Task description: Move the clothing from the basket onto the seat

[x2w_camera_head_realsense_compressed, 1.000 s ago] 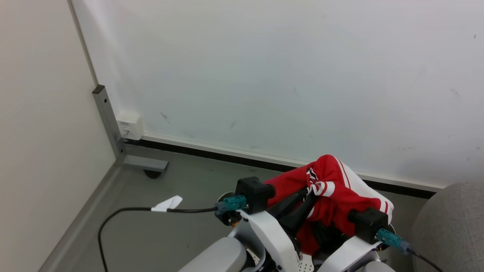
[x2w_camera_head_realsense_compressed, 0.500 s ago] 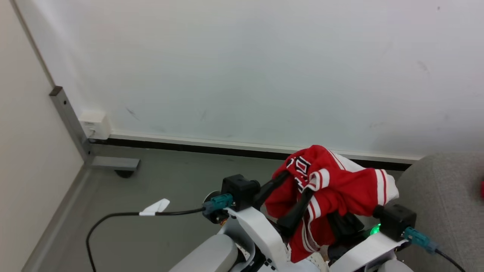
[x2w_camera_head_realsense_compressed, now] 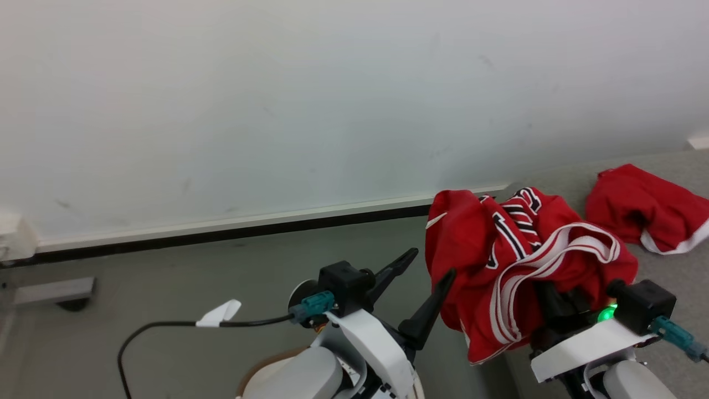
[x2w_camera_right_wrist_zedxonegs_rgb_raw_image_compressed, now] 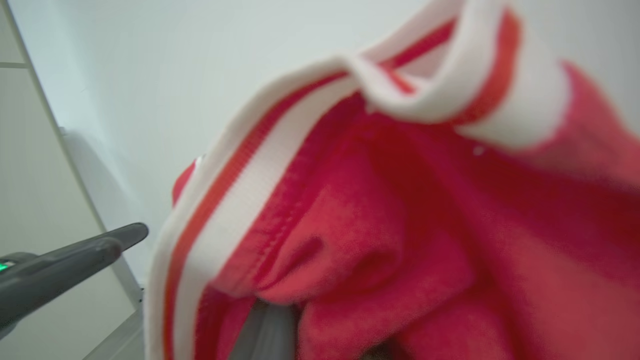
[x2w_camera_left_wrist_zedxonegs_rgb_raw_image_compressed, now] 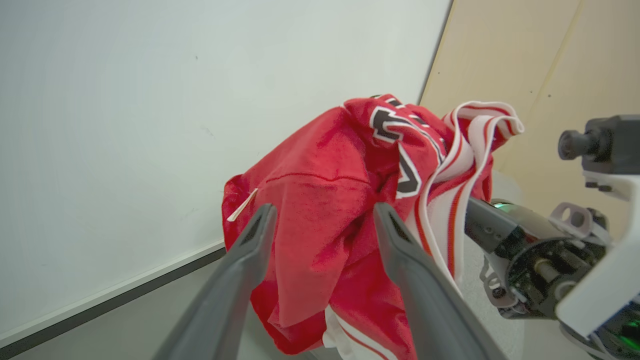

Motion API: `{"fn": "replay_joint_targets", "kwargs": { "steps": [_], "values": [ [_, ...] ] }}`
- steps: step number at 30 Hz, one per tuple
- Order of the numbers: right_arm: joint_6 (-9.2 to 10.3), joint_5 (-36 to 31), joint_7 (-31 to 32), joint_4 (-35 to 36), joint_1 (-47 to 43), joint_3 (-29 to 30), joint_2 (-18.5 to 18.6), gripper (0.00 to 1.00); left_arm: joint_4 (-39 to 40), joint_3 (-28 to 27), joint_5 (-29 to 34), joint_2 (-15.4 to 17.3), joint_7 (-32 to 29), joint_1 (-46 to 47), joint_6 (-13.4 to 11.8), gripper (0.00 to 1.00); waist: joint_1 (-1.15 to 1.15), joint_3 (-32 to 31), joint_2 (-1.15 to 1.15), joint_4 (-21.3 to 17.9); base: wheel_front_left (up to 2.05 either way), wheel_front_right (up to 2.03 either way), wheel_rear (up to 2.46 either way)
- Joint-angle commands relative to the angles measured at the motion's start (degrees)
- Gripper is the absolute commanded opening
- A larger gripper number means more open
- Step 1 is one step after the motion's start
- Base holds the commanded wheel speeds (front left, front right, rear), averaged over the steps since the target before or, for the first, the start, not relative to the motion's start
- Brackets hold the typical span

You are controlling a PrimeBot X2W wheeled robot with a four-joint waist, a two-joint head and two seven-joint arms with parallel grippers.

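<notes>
The clothing drapes over my right hand, which grips it, while my left hand is open; next I'd carry it right over the seat.

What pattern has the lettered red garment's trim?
White trim with red stripes; clearest in the left wrist view.

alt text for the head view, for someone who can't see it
A bunched red garment with white stripes hangs over the right gripper, whose fingers are buried in the cloth. The left gripper is open and empty beside it. A second red garment lies on the grey sofa at right, below a white wall.
</notes>
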State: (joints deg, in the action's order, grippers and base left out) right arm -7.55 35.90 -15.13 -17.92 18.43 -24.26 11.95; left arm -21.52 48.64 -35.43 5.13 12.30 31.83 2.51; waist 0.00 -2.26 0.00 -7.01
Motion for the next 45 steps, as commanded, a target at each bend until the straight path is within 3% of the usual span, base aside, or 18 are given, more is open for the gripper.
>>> {"fn": "replay_joint_targets", "kwargs": {
  "steps": [1, 11, 15, 22, 31, 45],
  "values": [
    [0.13, -0.30, -0.01, 0.51, -0.22, 1.07, 0.75, 0.00, 0.16, 0.06, 0.77, 0.48, 0.62, -0.31, 0.18, 1.00, 0.00, 1.07, 0.00, -5.97, 0.00, 0.00, 0.00],
    [0.13, -1.86, -0.01, 3.06, -1.04, 7.17, 2.60, 0.00, -1.66, 0.52, 2.75, 1.55, 1.95, -0.80, -0.30, 1.00, 0.00, 2.56, 0.00, -19.14, 0.00, 0.00, 0.00],
    [0.13, -2.40, -0.01, 4.08, -2.17, 9.92, 3.56, 0.00, -2.26, 0.85, 3.66, 1.30, 2.40, -0.51, 0.00, 1.00, 0.00, 3.21, 0.00, -22.11, 0.00, 0.00, 0.00],
    [0.13, -3.21, -0.01, 5.93, -4.01, 13.25, 3.95, 0.00, -3.90, 1.23, 4.88, 0.23, 2.85, 0.60, 1.16, 1.00, 0.00, 4.36, 0.00, -22.58, 0.00, 0.00, 0.00],
    [0.13, -3.37, -0.01, 4.92, 0.78, 11.50, 6.63, 0.00, -4.22, -0.25, 6.50, -0.41, 2.86, -0.38, 1.53, 1.00, 0.00, 5.15, 0.00, -22.35, 0.00, 0.00, 0.00],
    [0.13, -2.40, 0.00, -5.40, 16.98, 16.58, 17.50, 0.00, -5.01, 0.28, 10.12, 0.41, 2.79, 3.97, 2.12, 1.00, 0.00, 15.85, 0.00, -14.14, 0.00, 0.00, 0.00]
  ]
}}
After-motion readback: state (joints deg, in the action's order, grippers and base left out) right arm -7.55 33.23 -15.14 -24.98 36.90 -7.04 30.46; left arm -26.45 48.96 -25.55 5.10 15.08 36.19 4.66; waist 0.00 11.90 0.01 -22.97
